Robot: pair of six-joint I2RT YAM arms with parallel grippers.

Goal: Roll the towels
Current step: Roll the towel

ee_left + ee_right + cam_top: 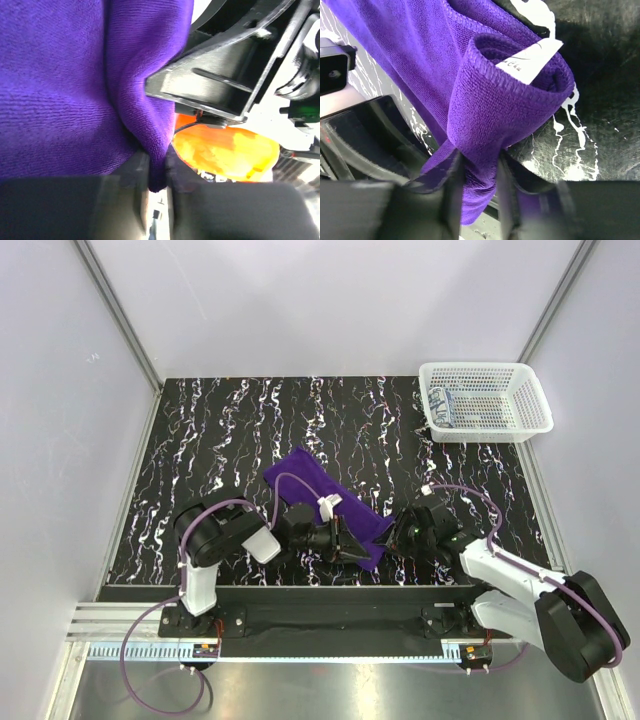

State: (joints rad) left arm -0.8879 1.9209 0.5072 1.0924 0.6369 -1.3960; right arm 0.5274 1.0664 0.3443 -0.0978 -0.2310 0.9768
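Observation:
The purple towel [318, 495] lies slantwise on the black marbled table [220, 440], its near end bunched between both arms. My left gripper [346, 547] is opening around a fold of the purple towel [75, 75], and the cloth edge is still between its fingers [120, 205]. My right gripper [399, 531] is closing on the loosely rolled end of the towel [495, 105], which hangs down between its pads. A white tag [530, 60] pokes out of that roll. The patterned towel [443, 406] sits rolled inside the basket.
A white mesh basket [500, 375] stands at the table's far right corner. Grey walls close in the table on three sides. The arm bases and a black rail [330, 615] run along the near edge.

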